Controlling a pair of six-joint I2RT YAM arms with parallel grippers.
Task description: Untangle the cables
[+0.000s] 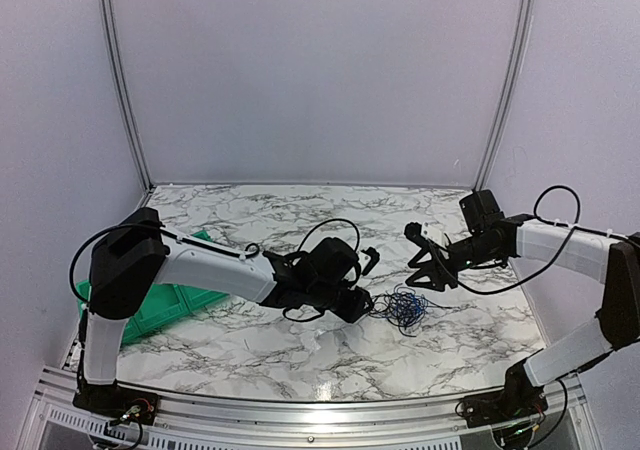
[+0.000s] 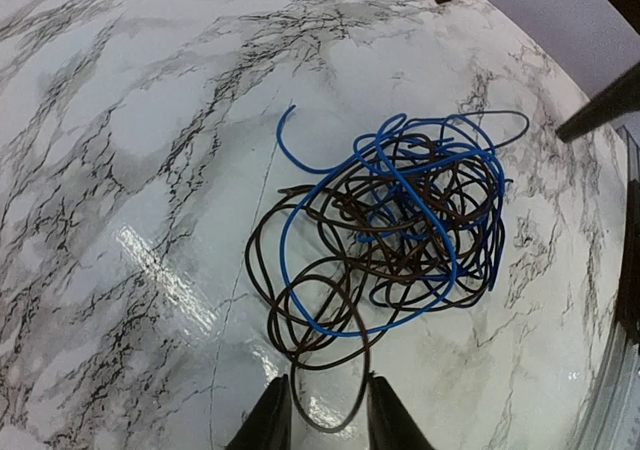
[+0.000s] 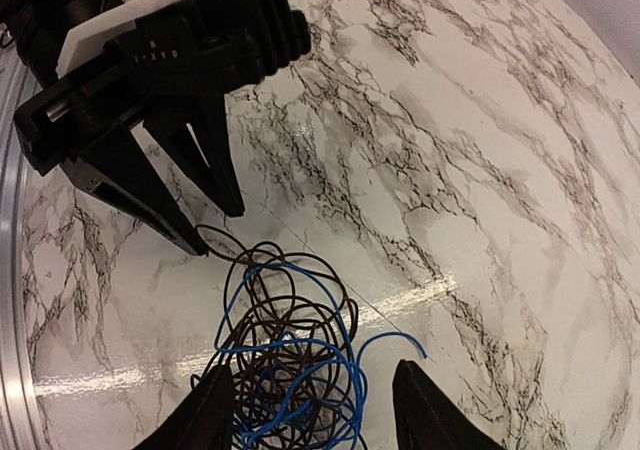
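Cables [image 2: 395, 230] sit in one clump mid-right on the tabletop [image 2: 120, 170], btwn both grippers. Left gripper [image 2: 328, 422]: jaws a bit apart, a dark loop [image 2: 366, 355] lying between the tips, not pinched. Right gripper [image 3: 315, 410]: jaws wide over the clump, empty. Risk imo: tug that loop w/o pinning the rest and the wad drags or knots tighter. Count: 1 blue strand [image 2: 281, 140], dark ones too tangled to count.
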